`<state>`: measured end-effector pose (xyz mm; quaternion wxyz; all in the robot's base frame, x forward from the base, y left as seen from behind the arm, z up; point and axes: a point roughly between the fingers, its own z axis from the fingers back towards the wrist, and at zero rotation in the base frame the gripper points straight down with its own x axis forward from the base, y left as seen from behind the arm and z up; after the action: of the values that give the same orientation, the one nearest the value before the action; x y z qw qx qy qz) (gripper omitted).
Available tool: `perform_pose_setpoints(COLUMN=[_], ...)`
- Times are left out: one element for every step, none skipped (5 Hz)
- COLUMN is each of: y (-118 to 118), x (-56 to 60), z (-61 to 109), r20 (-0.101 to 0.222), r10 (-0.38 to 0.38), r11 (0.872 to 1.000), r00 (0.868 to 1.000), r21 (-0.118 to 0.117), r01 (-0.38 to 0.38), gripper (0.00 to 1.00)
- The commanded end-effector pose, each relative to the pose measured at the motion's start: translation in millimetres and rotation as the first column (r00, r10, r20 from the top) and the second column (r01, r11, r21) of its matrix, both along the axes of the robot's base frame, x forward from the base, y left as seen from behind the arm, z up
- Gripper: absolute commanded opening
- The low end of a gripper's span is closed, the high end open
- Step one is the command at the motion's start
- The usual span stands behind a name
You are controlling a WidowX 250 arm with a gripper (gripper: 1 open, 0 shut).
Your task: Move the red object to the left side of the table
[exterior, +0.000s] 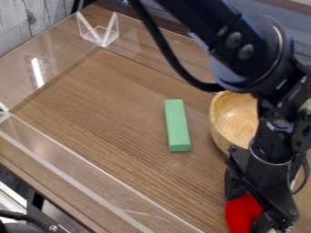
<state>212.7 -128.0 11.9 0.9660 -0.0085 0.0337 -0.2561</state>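
The worktop (pixel 97 109) fills most of my view, brown wood grain with low clear walls around it, and its left stretch lies bare. My arm (pixel 231 45) reaches in from the top right, dark and bulky, pointing straight down at the lower right corner. A wooden bowl (pixel 235 116) sits just behind it, partly covered by the wrist. A green block (pixel 179 125) lies flat near the middle, well apart from the arm.

My end effector (pixel 249 202) has closed, one dark finger (pixel 234 189) showing on the left of the red object (pixel 245 213); I cannot tell whether either finger touches it. The red object rests on the worktop at the near right corner, between the fingers, partly hidden.

I judge it light and stiff, but glossy and rounded, so it could squirt out of a shallow pinch. I would want any hold to be across its widest middle, low down, and gently.
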Motion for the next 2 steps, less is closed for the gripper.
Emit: perform_pose_setpoints(y=[7.9, 9.9], x=[4.8, 6.1], z=[-15.6, -19.6], r20=[-0.01, -0.011], r10=[0.02, 0.029], r11=[1.0, 1.0], r00=[1.0, 1.0], r21=[0.007, 0.003], r01=[-0.02, -0.029], gripper=[1.0, 1.0])
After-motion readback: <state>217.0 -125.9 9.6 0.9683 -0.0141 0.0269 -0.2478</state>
